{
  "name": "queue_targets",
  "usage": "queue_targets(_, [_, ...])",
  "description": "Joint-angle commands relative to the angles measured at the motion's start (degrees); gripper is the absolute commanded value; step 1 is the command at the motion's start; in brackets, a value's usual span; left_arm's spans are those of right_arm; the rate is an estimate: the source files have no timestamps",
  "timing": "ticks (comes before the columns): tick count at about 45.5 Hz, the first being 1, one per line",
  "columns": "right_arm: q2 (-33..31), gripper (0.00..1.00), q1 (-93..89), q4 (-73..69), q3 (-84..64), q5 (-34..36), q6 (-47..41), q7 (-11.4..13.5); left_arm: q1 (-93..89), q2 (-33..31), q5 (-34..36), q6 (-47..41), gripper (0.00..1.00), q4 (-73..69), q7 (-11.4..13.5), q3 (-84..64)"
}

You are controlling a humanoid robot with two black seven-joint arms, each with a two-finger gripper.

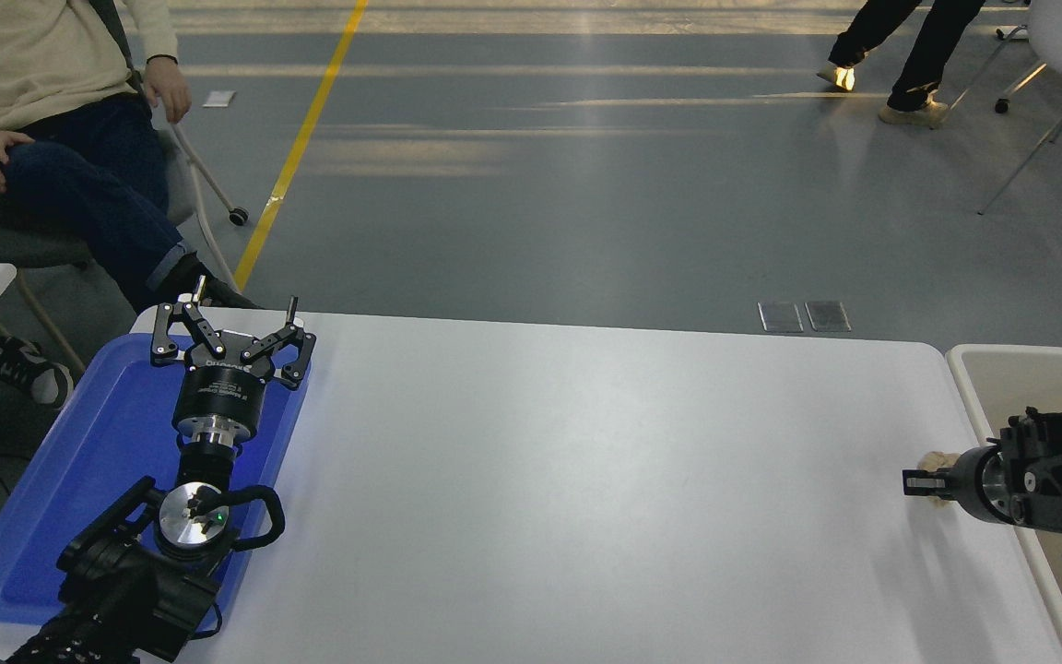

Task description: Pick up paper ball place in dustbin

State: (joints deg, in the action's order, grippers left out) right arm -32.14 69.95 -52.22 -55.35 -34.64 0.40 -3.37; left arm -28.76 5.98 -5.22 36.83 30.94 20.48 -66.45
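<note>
The paper ball [940,460] is a small tan wad held at the tip of my right gripper [924,480], which is shut on it and points left. Most of the ball is hidden by the fingers. Gripper and ball hang just above the white table [586,480] near its right edge, beside the dustbin [966,371], whose cream rim and beige inside show at the far right. My left gripper [225,325] is parked open over the blue tray at the lower left.
A blue tray [52,498] lies on the table's left side under the left arm. A person sits on a chair at the top left, and another person's legs show at the top right beside chairs.
</note>
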Motion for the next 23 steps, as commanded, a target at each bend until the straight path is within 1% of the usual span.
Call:
queue_targets(1, [-5.03,0.0,8.71,-7.01,-0.82,-3.68,-1.28,0.12,0.02,0.0,0.03,0.0,1.0,0.0,-0.09,0.0])
queue_targets(10, [-5.74,0.0,16.61,-9.65,-4.33,-3.77,-4.26,0.21,0.02,0.0,0.03,0.0,1.0,0.0,-0.09,0.0])
queue_targets(23, [-5.83,0.0,31.38,-20.28,-12.68,-3.68,-5.49,0.21,0.02,-0.09,0.03,0.0,1.0,0.0,-0.09,0.0])
